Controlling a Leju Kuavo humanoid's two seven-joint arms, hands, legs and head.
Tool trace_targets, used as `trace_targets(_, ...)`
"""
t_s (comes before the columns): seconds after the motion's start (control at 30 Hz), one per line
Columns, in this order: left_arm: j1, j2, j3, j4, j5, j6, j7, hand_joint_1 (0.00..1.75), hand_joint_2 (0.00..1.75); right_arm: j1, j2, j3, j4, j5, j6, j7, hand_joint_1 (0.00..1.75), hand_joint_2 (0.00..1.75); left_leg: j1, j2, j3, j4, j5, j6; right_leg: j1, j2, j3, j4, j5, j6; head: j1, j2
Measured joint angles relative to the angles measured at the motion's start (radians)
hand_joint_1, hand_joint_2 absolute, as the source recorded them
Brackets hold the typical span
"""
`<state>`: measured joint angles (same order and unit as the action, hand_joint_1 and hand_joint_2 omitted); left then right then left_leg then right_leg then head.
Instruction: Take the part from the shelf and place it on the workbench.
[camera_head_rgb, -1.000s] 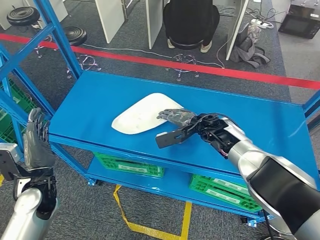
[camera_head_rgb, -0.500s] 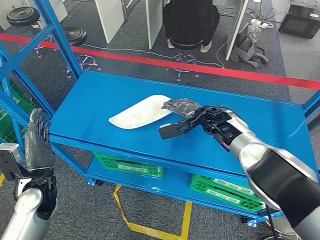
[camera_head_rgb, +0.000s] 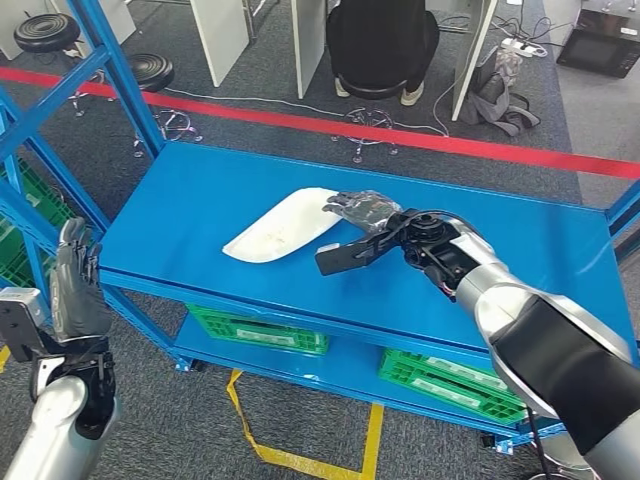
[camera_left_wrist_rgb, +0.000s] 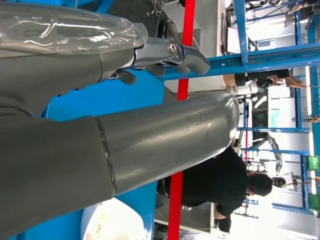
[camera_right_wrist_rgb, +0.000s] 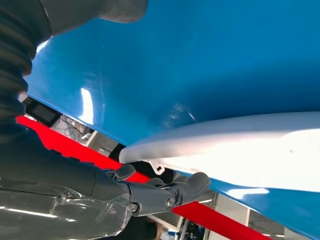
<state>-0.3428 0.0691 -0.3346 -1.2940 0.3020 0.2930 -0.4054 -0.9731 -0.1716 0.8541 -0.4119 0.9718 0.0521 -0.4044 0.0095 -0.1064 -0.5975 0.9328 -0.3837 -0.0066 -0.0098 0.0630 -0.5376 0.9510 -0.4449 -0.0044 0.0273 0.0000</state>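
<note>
Here the right hand (camera_head_rgb: 361, 215) grips the white part's (camera_head_rgb: 278, 229) edge, tilting it above the blue shelf (camera_head_rgb: 189, 200); the left hand (camera_head_rgb: 73, 285) hangs spread, holding nothing.

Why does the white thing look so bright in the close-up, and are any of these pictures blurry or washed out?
In the right wrist view the white part is overexposed and the blue shelf carries glare streaks. The left wrist view is blown out at the background windows, and the left hand looms soft and huge. The head view is sharp and evenly lit.
</note>
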Motion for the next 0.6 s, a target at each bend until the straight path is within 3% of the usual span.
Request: trace_targets(0.6,-0.007,-0.013,0.0,0.007,0.002,-0.014,-0.005,0.0,0.0,0.002,0.016,-0.004,0.025,0.023,-0.028,-0.023,0.0,1.75,0.0,0.0,0.0,0.0,0.0,0.0,0.0,0.0,0.0,0.0,0.0,0.0,0.0,0.0)
